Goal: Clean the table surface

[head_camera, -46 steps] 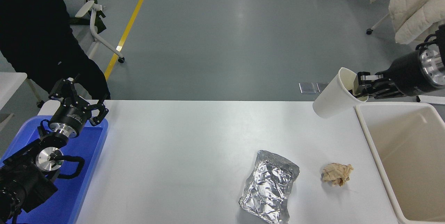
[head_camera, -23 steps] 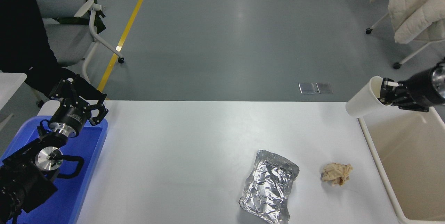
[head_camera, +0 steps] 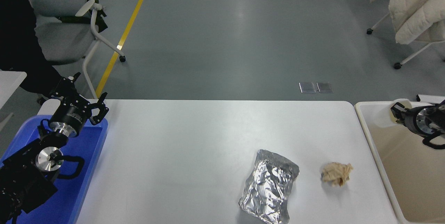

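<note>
The white table surface (head_camera: 187, 154) carries a crumpled sheet of silver foil (head_camera: 269, 191) and a crumpled ball of brown paper (head_camera: 336, 173) at its right front. My right gripper (head_camera: 397, 112) has come in from the right edge and is above the cream-beige bin (head_camera: 373, 147), shut on the rim of a white paper cup (head_camera: 383, 119). The cup is held tilted above the bin's far left corner. Over the far end of the blue tray (head_camera: 83, 172), my left gripper (head_camera: 79, 95) is parked with its fingers spread open and nothing in them.
A person in black clothing (head_camera: 17, 43) stands at the far left beside a grey chair (head_camera: 62, 26). A cream padded coat (head_camera: 413, 5) hangs over a chair at the top right. The bin takes up the table's right end.
My right gripper has carried the white cup rightward and down from above the table's far right corner to above the bin. The person at the far left has drawn back. The left arm has stayed put.
</note>
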You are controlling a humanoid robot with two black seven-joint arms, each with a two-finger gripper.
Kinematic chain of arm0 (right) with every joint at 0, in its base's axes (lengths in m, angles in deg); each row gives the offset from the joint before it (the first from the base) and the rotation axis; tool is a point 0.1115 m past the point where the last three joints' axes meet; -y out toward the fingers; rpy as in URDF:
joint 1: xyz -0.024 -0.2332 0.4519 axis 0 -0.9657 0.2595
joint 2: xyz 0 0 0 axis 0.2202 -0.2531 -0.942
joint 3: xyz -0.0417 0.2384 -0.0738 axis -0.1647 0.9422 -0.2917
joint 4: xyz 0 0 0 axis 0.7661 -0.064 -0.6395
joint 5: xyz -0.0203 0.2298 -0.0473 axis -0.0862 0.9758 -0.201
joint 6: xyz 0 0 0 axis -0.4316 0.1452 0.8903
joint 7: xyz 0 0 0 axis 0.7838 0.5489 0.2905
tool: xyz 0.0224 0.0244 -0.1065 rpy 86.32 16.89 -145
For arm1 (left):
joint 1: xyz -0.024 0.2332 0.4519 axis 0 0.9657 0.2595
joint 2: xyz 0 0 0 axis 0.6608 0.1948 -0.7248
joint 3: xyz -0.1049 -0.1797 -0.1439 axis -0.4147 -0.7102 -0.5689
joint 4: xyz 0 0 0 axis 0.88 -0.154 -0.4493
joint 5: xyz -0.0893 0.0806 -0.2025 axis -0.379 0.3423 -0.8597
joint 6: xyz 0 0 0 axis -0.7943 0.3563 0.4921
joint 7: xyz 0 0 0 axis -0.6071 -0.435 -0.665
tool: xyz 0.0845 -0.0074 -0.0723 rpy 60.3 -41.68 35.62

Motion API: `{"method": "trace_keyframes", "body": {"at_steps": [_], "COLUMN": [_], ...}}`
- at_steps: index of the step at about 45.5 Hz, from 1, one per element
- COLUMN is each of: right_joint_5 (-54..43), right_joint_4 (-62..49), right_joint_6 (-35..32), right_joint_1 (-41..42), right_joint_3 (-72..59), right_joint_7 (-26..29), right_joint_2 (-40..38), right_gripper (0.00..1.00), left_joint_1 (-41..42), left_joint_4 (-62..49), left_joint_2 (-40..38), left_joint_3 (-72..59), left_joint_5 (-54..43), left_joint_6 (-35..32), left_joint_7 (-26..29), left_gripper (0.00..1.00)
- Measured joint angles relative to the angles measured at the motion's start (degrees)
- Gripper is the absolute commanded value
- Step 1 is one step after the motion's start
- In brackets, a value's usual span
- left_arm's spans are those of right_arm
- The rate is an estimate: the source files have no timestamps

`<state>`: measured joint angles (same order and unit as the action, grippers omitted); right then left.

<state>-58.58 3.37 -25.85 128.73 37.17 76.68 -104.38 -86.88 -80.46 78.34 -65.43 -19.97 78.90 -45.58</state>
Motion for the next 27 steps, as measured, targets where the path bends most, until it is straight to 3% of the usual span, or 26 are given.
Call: {"method": "trace_keyframes", "body": {"at_steps": [10,27], "right_joint_5": [3.39,8.0], "right_joint_4": [-7.31,-10.09], "right_joint_6": [7.19,10.47], "right_joint_1": [-4.14,-7.75], "right_joint_3": [0.04,0.05], "right_joint_7": [-0.92,-1.36], "right_joint_2": [5.41,8.07], "right_gripper": [0.0,0.0], "left_joint_1": [0.0,0.0], "left_joint_4": [0.0,0.0], "left_joint_2": [0.0,0.0], "left_joint_3": [0.0,0.0], "left_joint_5": [0.0,0.0], "left_joint_6": [0.0,-0.07], "left_joint_7": [0.05,0.05], "left_gripper": [1.0,1.0]}}
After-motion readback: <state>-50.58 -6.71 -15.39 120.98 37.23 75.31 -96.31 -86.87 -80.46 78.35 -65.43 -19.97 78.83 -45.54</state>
